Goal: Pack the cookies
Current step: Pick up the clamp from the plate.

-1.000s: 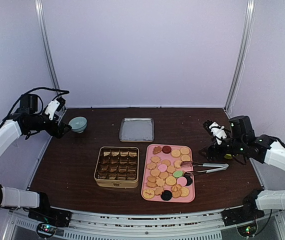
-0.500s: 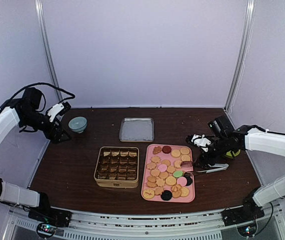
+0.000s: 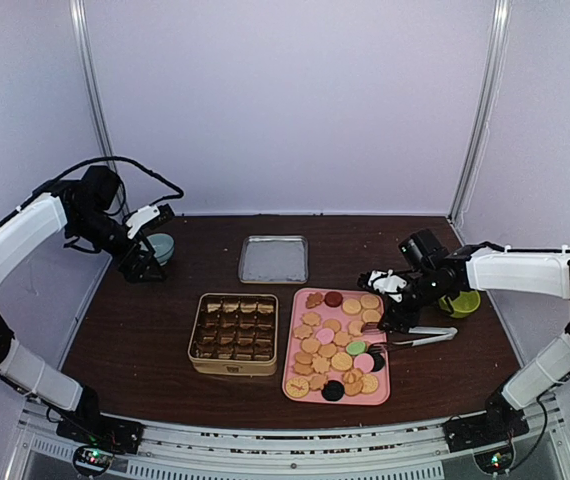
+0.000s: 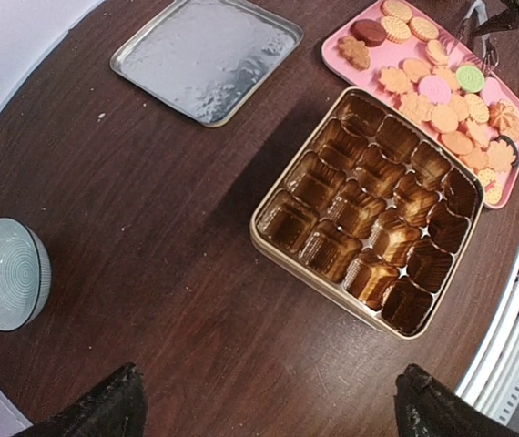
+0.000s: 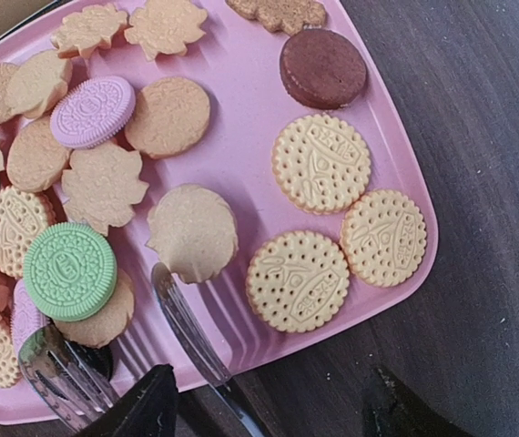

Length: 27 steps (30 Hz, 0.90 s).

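The cookies [image 3: 333, 345] lie spread on a pink tray [image 3: 386, 382] right of centre; most are round and tan, with pink, green and dark ones among them. In the right wrist view the cookies [image 5: 319, 164] fill the tray [image 5: 241, 182]. Metal tongs [image 3: 420, 335] rest with their heads on the tray's right edge. My right gripper [image 3: 393, 310] hovers over them, open, and its fingers straddle a tong arm [image 5: 191, 332] without touching it. A gold tin [image 3: 233, 333] of empty compartments stands left of the tray. My left gripper [image 3: 143, 268] is open at the far left, holding nothing.
The tin's silver lid [image 3: 274, 258] lies behind the tin. A pale blue bowl [image 3: 157, 247] sits beside my left gripper, and a green bowl [image 3: 462, 302] sits under my right forearm. Side posts and walls close in the table.
My right arm has swung left from the table's right side to the tongs at the tray edge, its jaws narrowing. My left arm has shifted right, close to the blue bowl.
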### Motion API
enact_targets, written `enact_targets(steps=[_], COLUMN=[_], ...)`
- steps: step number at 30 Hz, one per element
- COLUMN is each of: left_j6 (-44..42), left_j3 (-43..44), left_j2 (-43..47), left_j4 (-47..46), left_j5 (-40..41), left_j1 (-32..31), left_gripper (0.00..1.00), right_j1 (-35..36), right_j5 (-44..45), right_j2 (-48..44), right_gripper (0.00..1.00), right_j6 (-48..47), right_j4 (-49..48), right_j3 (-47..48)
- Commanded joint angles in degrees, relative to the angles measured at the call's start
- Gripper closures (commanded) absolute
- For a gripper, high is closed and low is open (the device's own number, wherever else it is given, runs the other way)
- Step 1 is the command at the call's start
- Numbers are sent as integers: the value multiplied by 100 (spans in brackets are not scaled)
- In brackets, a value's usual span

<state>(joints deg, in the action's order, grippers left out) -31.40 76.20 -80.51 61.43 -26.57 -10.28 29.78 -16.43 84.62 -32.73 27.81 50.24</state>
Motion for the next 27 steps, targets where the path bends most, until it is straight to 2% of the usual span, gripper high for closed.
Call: enact_targets(steps=[1, 15, 22, 27], left_j6=[-19, 282, 260, 256], left_j3=[167, 775, 794, 886], left_j2=[-38, -318, -324, -258], left_j4=[71, 324, 423, 520], left_j5=[-178, -304, -273, -261], left_j1=[-95, -367, -398, -412], left_gripper=[2, 2, 2, 2], right_j1=[45, 115, 142, 175], right_j5=[58, 138, 137, 132], right_j2=[69, 453, 445, 410], right_gripper=[32, 44, 62, 65], right_j6=[-136, -290, -338, -322], right_j4=[-183, -175, -211, -262], right_j3=[121, 240, 207, 123])
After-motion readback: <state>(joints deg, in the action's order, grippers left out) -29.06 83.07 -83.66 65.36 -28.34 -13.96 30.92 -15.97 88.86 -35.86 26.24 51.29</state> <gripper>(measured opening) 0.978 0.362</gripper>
